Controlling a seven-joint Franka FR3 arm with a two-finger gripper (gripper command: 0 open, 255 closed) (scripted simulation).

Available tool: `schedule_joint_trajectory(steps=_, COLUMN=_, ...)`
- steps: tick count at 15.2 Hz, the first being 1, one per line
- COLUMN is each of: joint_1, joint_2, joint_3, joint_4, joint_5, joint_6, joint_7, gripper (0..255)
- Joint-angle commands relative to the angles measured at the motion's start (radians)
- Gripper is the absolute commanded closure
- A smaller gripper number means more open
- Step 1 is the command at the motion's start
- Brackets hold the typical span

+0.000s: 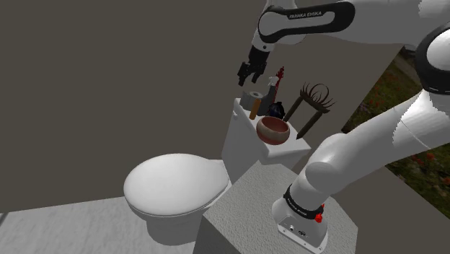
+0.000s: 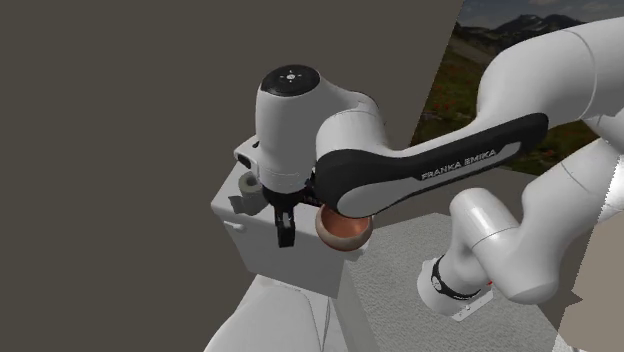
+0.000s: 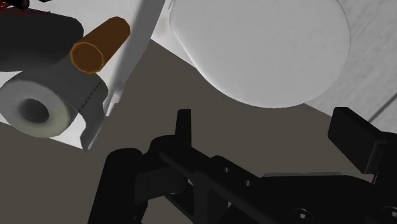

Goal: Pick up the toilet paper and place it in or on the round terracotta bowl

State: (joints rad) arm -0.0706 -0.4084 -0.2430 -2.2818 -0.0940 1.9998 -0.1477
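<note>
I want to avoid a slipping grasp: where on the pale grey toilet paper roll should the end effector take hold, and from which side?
Come from above. The pale grey toilet paper roll seems to stand on its end, core hole showing, so the open black end effector should probably close across its curved wall. A brown cylinder lies close beside it.

Noted a white toilet [image 1: 177, 184], lid down, on a pale grey floor [image 1: 58, 227] against a dark grey wall [image 1: 108, 72]. Found on top of its tank [image 1: 241, 141]: a brown cylinder [image 1: 254, 107], tilted; a red-topped item [image 1: 278, 75] behind it; a small dark object [image 1: 278, 110], too dim to identify; and a dark brush [image 1: 315, 96] with splayed bristles, leaning at the shoulder view's right end. Recorded grass and foliage [image 1: 382, 90] beyond the wall's edge.
</note>
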Motion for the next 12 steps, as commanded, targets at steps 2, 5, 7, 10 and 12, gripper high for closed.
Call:
schedule_joint_trajectory(steps=2, joint_1=-0.007, joint_2=0.103, joint_3=-0.05, joint_4=0.047, joint_5=0.016, joint_6=0.054, joint_7=-0.061, gripper=0)
schedule_joint_trajectory(steps=5, joint_1=-0.016, joint_2=0.203, joint_3=-0.096, joint_4=0.099, joint_5=0.045, joint_6=0.094, joint_7=-0.124, gripper=0)
schedule_joint_trajectory(steps=7, joint_1=-0.022, joint_2=0.273, joint_3=-0.123, joint_4=0.14, joint_5=0.072, joint_6=0.116, joint_7=-0.169, gripper=0)
schedule_joint_trajectory(steps=10, joint_1=-0.037, joint_2=0.383, joint_3=-0.157, joint_4=0.211, joint_5=0.123, joint_6=0.141, joint_7=-0.24, gripper=0)
schedule_joint_trajectory(steps=12, joint_1=-0.053, joint_2=0.459, joint_3=-0.174, joint_4=0.264, joint_5=0.163, joint_6=0.151, joint_7=-0.287, gripper=0)
